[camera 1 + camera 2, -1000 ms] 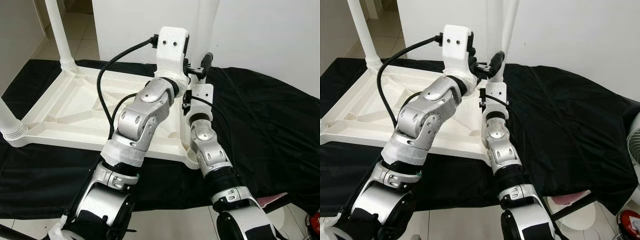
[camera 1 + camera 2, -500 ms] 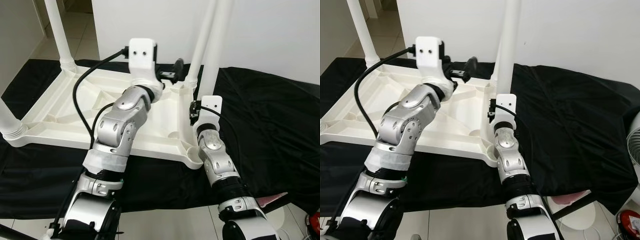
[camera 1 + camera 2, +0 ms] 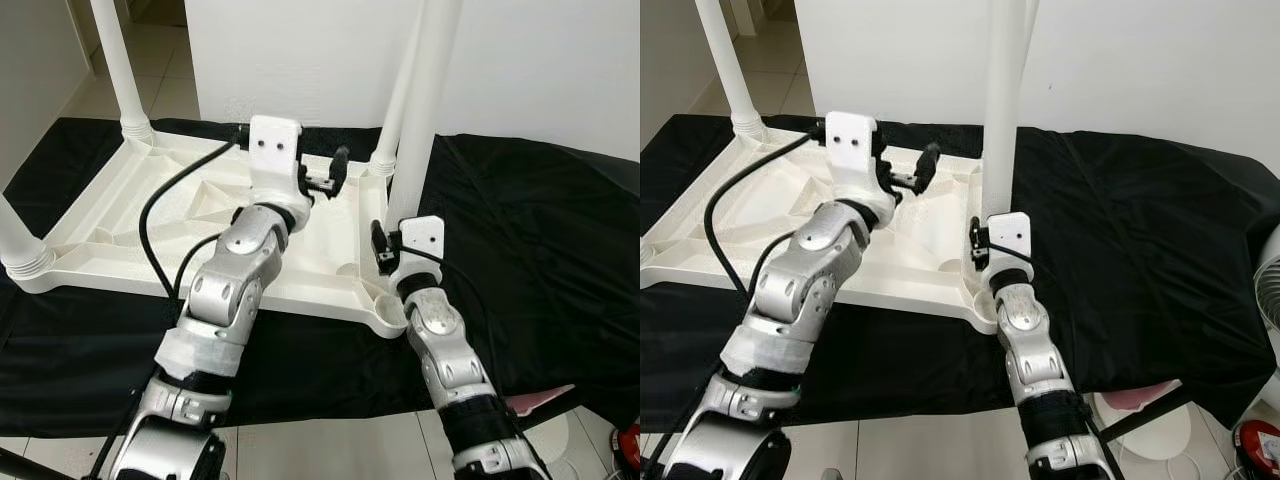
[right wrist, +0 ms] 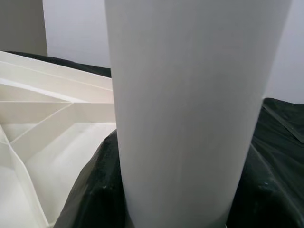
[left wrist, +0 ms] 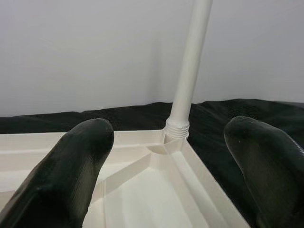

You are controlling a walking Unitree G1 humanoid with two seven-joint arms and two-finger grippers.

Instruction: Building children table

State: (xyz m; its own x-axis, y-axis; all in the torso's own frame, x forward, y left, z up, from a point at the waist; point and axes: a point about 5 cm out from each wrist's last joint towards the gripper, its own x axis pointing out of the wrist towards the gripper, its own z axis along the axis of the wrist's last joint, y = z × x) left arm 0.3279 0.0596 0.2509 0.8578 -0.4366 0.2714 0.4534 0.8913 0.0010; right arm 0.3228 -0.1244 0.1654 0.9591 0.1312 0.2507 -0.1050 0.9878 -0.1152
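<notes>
You've got the big black cloth (image 3: 560,230) spread over a table, and on it the white plastic children's tabletop (image 3: 130,215) lies upside down, ribbed underside up, taking up the cloth's left half, with its right edge about mid-cloth.

White round plastic legs are already standing in three of its corners: one at the far left corner (image 3: 112,60), one at the near left corner (image 3: 15,235), and one at the far right corner (image 5: 187,71), which your left wrist view shows seated in its threaded collar.

The fourth white plastic leg (image 3: 1002,100) is upright by the right edge of the tabletop, still short of the round socket at the near right corner. Your right pincer (image 3: 385,245) is closed around that leg low down; in the right wrist view the white tube (image 4: 190,109) sits right between the dark fingers (image 4: 95,190), touching them on both sides. The leg's end isn't in the socket yet.

Your left pincer (image 5: 175,171) hovers over the tabletop's underside near the far right corner, fingers spread wide apart and holding nothing, pointing toward that far right leg. A black cable (image 3: 160,215) loops off the left arm's wrist over the tabletop.

Small stuff: a red round thing (image 3: 630,448) on the tiled floor by the cloth's near right corner.
</notes>
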